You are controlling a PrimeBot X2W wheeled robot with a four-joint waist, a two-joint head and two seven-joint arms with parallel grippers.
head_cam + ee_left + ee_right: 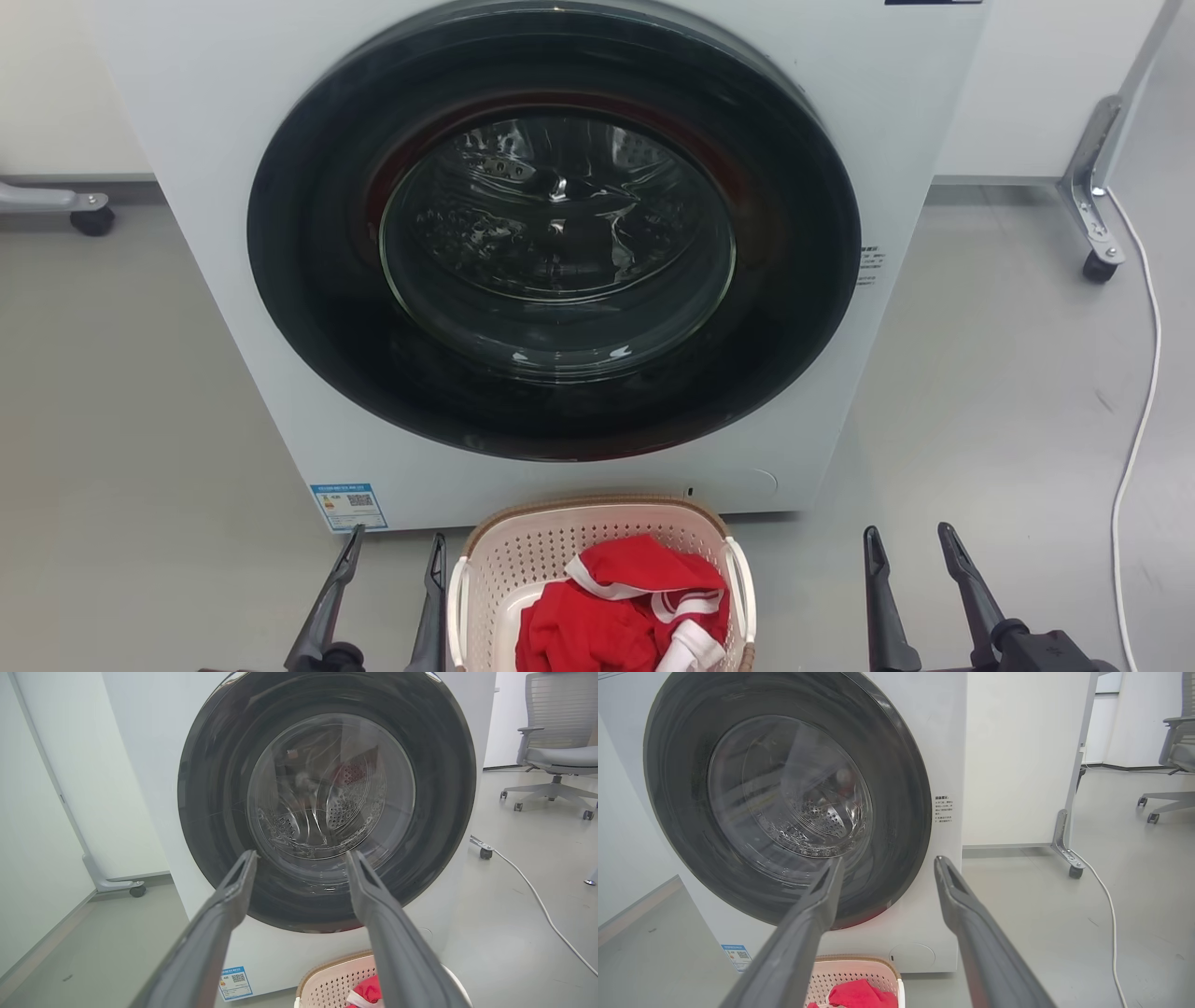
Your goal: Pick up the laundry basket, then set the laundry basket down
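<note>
Left gripper [397,546] and right gripper [908,537] hang spread and empty, with the laundry basket [532,555] between them, nearer the left. Pick-up seems not yet begun; next, each must reach inward to its white handles [744,579].

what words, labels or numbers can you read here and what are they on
Nothing reads clearly.
Low on the washing machine front: blue sticker with a QR code, print too small.
Right of the door: small printed label, too small and blurred.
</note>
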